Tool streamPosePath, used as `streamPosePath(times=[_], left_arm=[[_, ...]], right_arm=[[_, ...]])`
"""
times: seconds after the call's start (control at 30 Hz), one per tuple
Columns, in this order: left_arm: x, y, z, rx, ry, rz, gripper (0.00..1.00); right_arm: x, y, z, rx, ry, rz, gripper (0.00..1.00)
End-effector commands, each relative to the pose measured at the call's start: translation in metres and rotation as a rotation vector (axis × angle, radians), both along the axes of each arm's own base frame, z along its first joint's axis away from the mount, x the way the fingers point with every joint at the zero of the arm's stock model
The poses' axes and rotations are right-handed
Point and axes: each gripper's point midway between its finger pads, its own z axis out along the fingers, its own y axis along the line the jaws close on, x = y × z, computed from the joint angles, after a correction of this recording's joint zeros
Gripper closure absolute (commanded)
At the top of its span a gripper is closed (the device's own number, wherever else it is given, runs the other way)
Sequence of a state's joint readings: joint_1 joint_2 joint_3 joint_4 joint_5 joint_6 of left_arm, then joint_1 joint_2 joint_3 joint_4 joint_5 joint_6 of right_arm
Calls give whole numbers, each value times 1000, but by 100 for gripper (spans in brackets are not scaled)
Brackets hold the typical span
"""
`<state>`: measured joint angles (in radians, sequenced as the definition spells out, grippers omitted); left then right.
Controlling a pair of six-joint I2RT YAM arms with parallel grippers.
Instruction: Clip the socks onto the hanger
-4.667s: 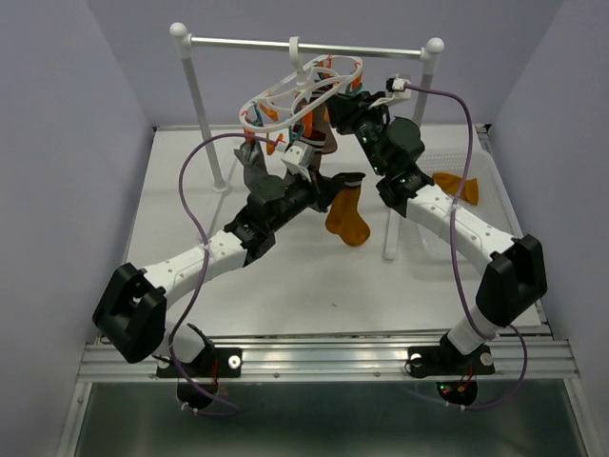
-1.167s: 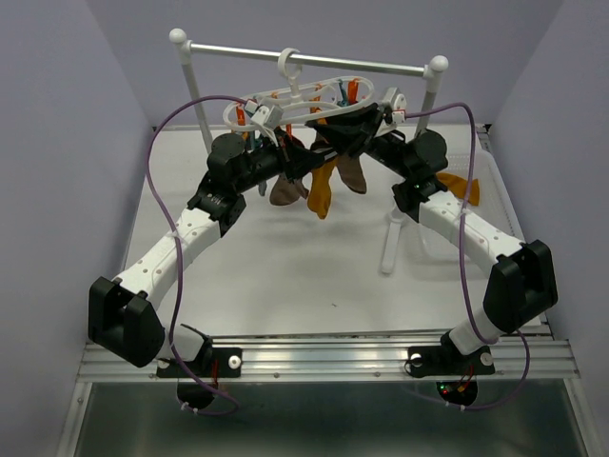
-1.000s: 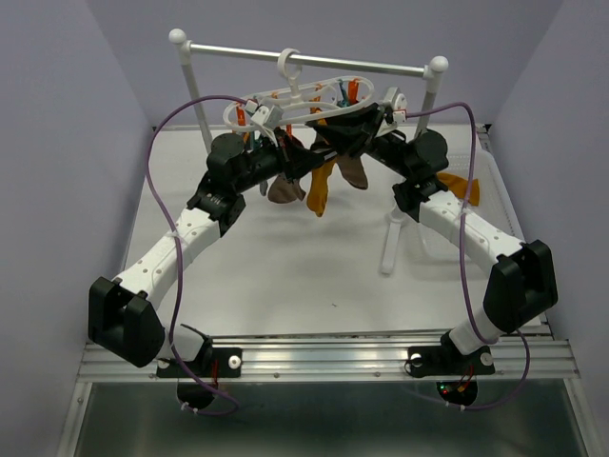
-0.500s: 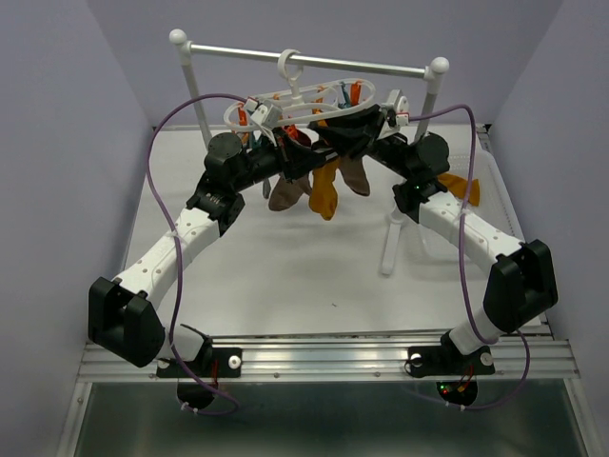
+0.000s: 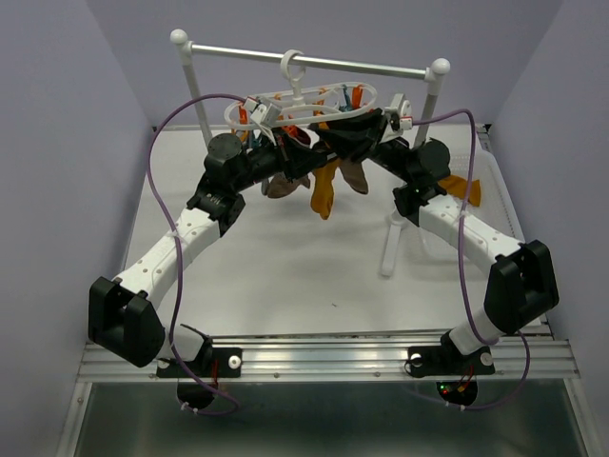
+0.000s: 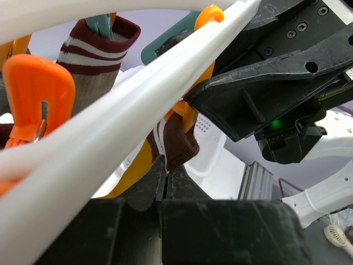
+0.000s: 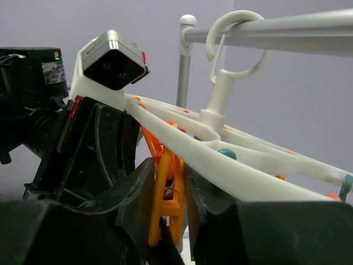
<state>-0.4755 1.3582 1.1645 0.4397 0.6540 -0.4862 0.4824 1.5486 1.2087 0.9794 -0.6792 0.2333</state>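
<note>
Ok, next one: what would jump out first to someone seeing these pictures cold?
Both arms meet under the white hanger, hung on the rack's crossbar at the back with socks already clipped below. The right gripper squeezes an orange clip on the ring, while the left gripper, shut, has its tips at the cuff of a mustard sock just beneath it. One mustard sock lies alone at the far right of the table.

The white plastic oval ring hanger (image 5: 295, 86), formerly tilted steeply down to the left, is now found nearly level; the left arm (image 5: 186, 233), earlier laid low across the table (image 5: 285, 276), has been raised beneath the ring; the mustard-orange fabric sock (image 5: 325, 190) is hung higher; the right gripper (image 5: 457, 224) has been turned.
</note>
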Motion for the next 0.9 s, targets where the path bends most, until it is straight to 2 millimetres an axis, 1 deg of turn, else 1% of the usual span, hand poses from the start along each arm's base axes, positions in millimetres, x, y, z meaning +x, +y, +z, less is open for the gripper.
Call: streamPosePath(times=[0.0, 0.07, 0.13, 0.23, 0.27, 0.3, 0.37, 0.4, 0.47, 0.57, 0.63, 0.8, 0.87], left_arm=[[-14, 8, 52, -91, -169, -7, 100], [-16, 8, 54, -93, -177, -16, 100], [-17, 7, 54, -94, -174, -23, 100], [-16, 6, 50, -92, -165, -22, 100], [-16, 7, 50, -92, -162, -20, 100], [-15, 6, 48, -91, -156, -21, 100], [-14, 6, 47, -90, -152, -21, 100], [-13, 5, 45, -89, -147, -21, 100], [-12, 5, 44, -90, -142, -19, 100], [-10, 6, 42, -89, -134, -10, 100], [-9, 6, 41, -88, -129, -5, 100], [-3, 7, 36, -80, -107, 21, 100], [-1, 9, 34, -75, -95, 43, 100]], right_arm=[[-35, 8, -7, -59, -28, 137, 96], [-34, 8, -7, -55, -22, 130, 90], [-32, 6, -4, -40, -16, 111, 78], [-31, 5, -1, -29, -17, 102, 71], [-31, 4, 0, -26, -18, 103, 68], [-32, 4, 1, -20, -17, 106, 51], [-33, 3, 2, -15, -22, 105, 48], [-34, 3, 3, -13, -24, 104, 42], [-35, 2, 4, -7, -20, 102, 36], [-36, 2, 4, -9, -18, 108, 34], [-36, 0, 6, -1, -17, 98, 29], [-37, -1, 9, 1, -18, 97, 28], [-37, -1, 9, 2, -14, 94, 27]])
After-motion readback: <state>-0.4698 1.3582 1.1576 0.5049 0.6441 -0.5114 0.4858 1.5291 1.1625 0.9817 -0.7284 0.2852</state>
